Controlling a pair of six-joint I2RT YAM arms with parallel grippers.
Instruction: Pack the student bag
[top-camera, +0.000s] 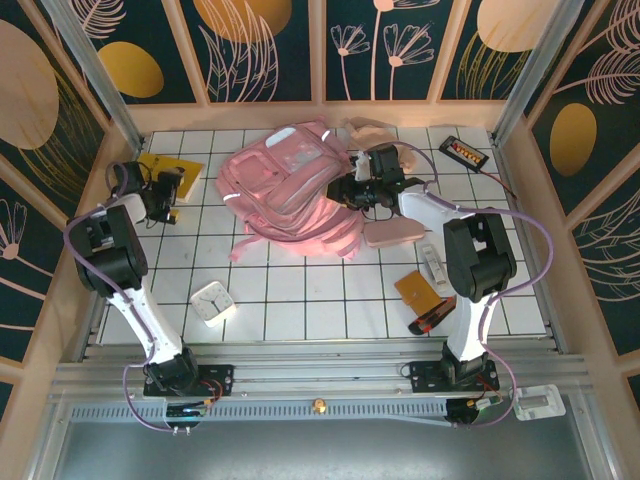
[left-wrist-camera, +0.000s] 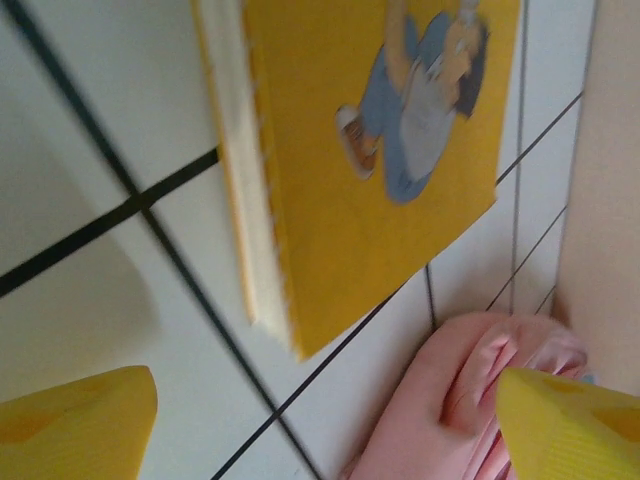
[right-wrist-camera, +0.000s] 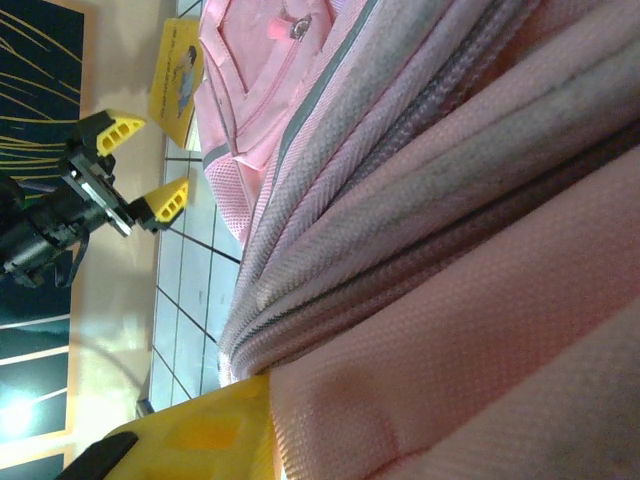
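Left gripper (right-wrist-camera: 145, 163) hangs with jaws spread wide by the yellow book (left-wrist-camera: 380, 150), whose cover shows a cartoon figure; right gripper (top-camera: 358, 190) clamps the student bag (top-camera: 285, 185).

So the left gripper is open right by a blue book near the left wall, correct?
Not quite: the book is yellow, not blue, as the left wrist view shows. The left gripper is open right by it near the left wall.

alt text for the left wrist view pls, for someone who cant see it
A yellow book with a cartoon figure on its cover lies on the white tiled table. The left pincer hangs open near it, yellow fingertips in the lower corners, and pink fabric of the student bag shows at lower right.
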